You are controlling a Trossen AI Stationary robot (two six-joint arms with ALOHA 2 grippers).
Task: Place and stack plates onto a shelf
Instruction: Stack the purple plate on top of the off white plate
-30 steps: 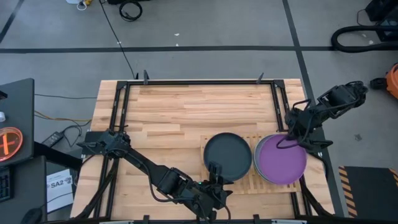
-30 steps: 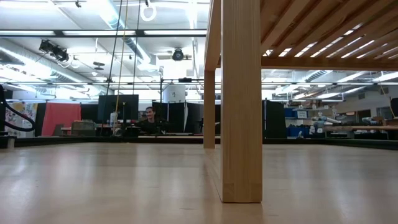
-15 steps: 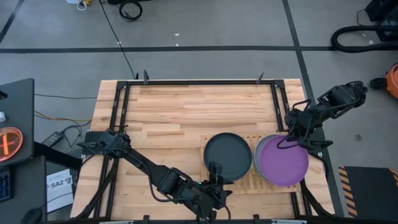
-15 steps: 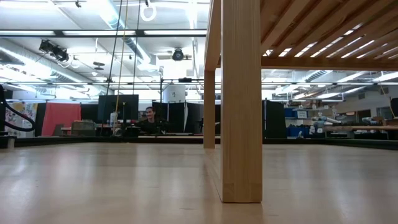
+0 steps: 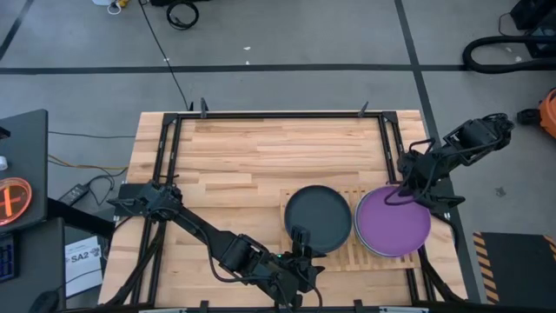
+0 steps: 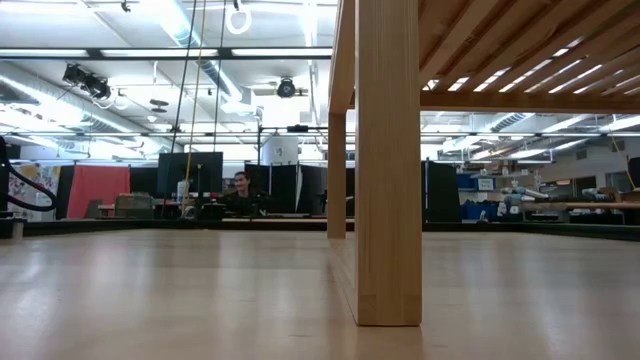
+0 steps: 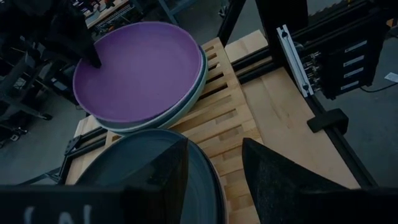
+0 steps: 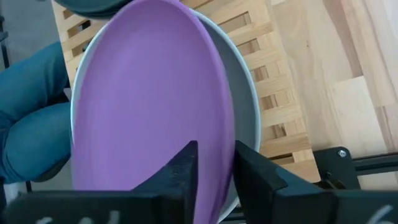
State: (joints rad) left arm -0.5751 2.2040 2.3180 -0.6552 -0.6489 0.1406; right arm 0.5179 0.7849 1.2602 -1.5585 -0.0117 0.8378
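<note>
The butcher-block worktop (image 5: 243,165) is mostly bare in the high view; everything for the task sits toward its near right corner. There the slatted wooden shelf (image 5: 346,254) carries two piles side by side.

On the shelf's right half lies a purple plate (image 5: 395,223), resting on a pale blue-grey plate (image 8: 244,118) whose rim shows beneath it. The right wrist view suggests the purple plate sits slightly off-centre on the one below, not yet squarely seated. On the left half lies a dark navy plate (image 5: 318,217), flat on the slats and just beside the purple pile.

The right gripper (image 8: 214,163) is at the purple plate's far edge, its fingers (image 8: 185,168) straddling the rim with only a narrow gap, now opening to release it. The left gripper (image 7: 214,165) is at the near edge of the dark navy plate, fingers apart, with the rim between them but no clear squeeze.

As a judgement, the task is nearly done: no plate remains on the bare worktop, so what is left is settling the purple plate, letting go, and drawing both arms clear.
</note>
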